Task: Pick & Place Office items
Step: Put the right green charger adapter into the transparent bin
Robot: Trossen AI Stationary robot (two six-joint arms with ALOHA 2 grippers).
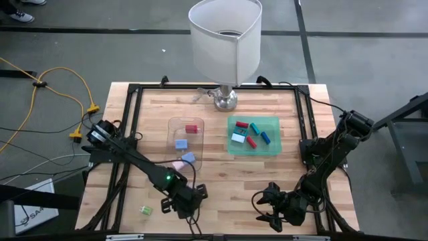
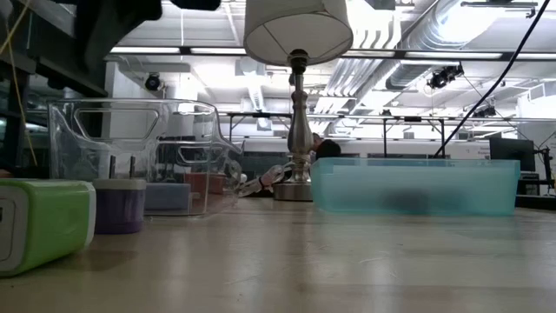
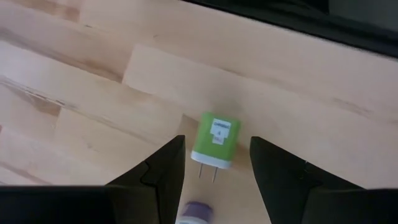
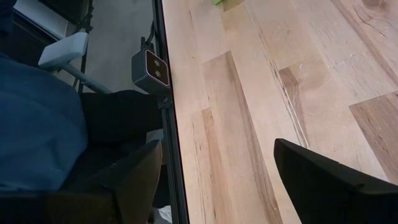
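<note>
My left gripper hangs open near the table's near edge, left of the middle. In the left wrist view its fingers stand on either side of a green plug-shaped block that lies flat on the wood, with a small purple piece close by. Both also show in the low view, the green block beside the purple piece. My right gripper waits open over bare wood near the near edge. A red block and pale blue blocks lie in the clear tray. Red, blue and teal pieces lie in the green tray.
A lamp with a white shade stands on its metal foot at the far edge, between the two trays. A black frame borders the table. Bare wood lies between the two grippers. In the right wrist view, a person in blue is beyond the near edge.
</note>
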